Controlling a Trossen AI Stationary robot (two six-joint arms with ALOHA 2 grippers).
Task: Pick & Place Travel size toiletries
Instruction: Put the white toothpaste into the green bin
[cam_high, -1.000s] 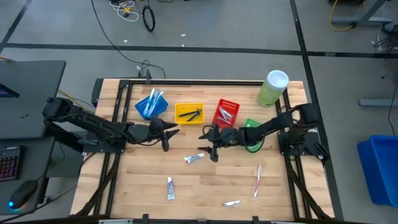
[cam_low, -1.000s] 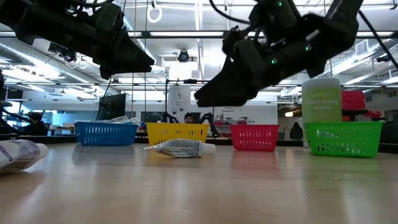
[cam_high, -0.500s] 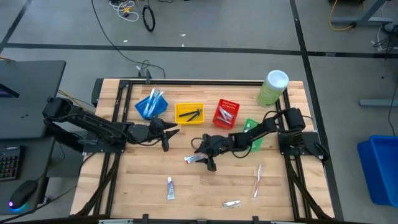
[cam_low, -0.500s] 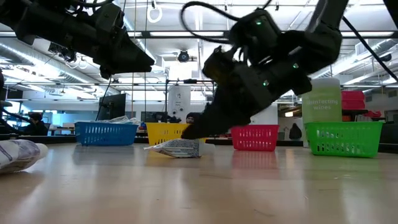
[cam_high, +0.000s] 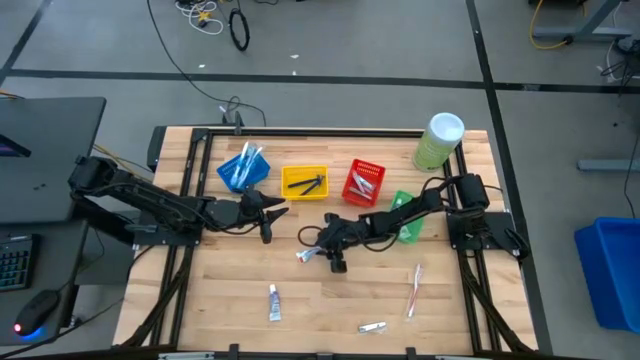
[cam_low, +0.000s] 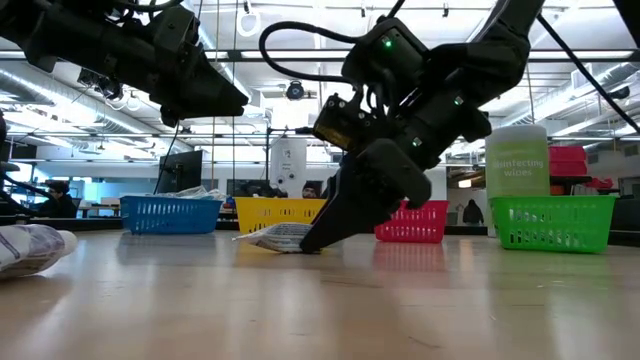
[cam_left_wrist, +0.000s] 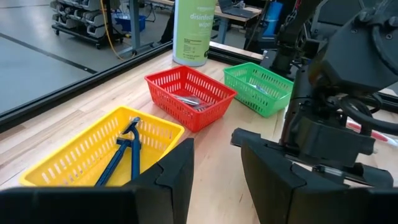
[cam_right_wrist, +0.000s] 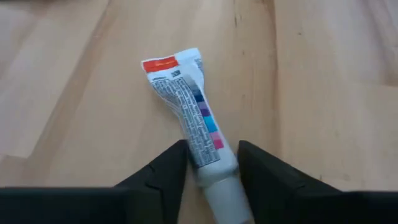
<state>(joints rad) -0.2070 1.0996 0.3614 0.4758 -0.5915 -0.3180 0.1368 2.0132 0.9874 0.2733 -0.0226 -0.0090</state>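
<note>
Right gripper (cam_right_wrist: 211, 171) down at flat crimped white tube (cam_right_wrist: 189, 112) on wood table (cam_right_wrist: 323, 93), dark fingers astride its capped end, grip uncertain, left gripper (cam_high: 268, 222) near yellow mesh bin (cam_high: 304, 181), fingers apart.

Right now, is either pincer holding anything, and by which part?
The right pincer straddles the cap end of the tube on the table; a firm grip cannot be told. Left pincer: nothing.

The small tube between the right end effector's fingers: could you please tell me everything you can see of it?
The tube is white with a flat crimped end bearing a red band, fine print and coloured squares down its body, and a white cap end. It lies flat on the wooden table, mid-table in front of the bins. The right end effector straddles its cap end, fingers on either side.
</note>
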